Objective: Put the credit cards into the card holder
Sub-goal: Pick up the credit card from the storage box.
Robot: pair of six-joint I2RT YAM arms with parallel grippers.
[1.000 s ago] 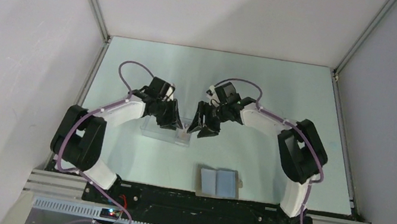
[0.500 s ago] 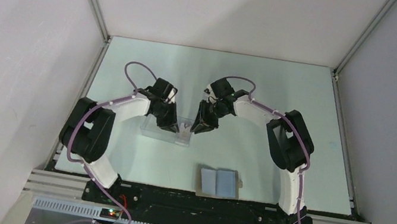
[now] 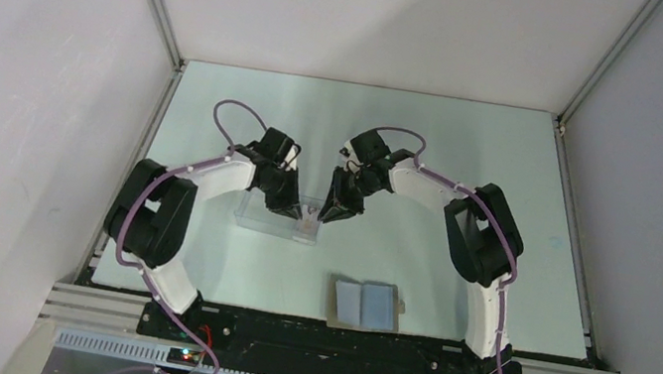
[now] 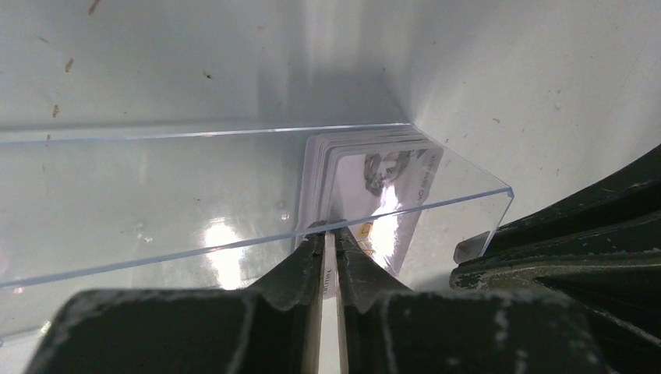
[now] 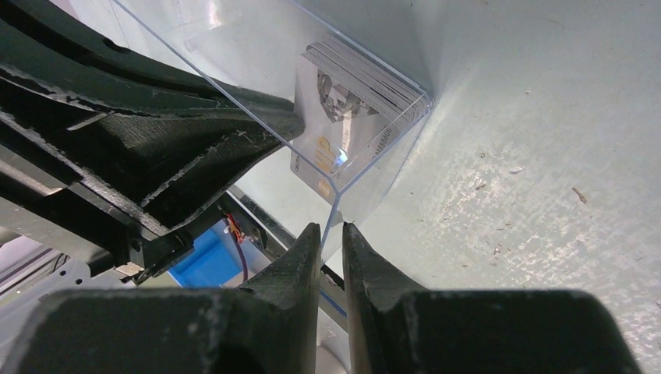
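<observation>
1. My left tool (image 4: 329, 238) reaches down into the clear box (image 4: 117, 202) from its long side. The jaws are drawn almost together on a thin pale edge with tiny dark print. I read that edge as one of the credit cards (image 4: 382, 179), taken from the near side of the stack.
2. The cards stand on edge as a tight stack, leaning slightly, packed against one end wall of the box. The outermost face shows dark print and a yellowish patch.
3. My right tool (image 5: 331, 230) sits at that same end of the box, on the outside. Its jaws are narrowed to a slit, and the box's near corner edge runs down into it. This reads as a pinch on the end wall.
4. Seen from above, the two tools face each other across the card end of the box, close together but not touching.
5. The box lies flat on the bench (image 3: 472, 159), about mid-depth and left of centre.
6. The card holder (image 3: 365, 305) lies opened flat, light blue lining up, near the front edge of the bench between my two arm bases. It is well apart from the box and from both tools.
</observation>
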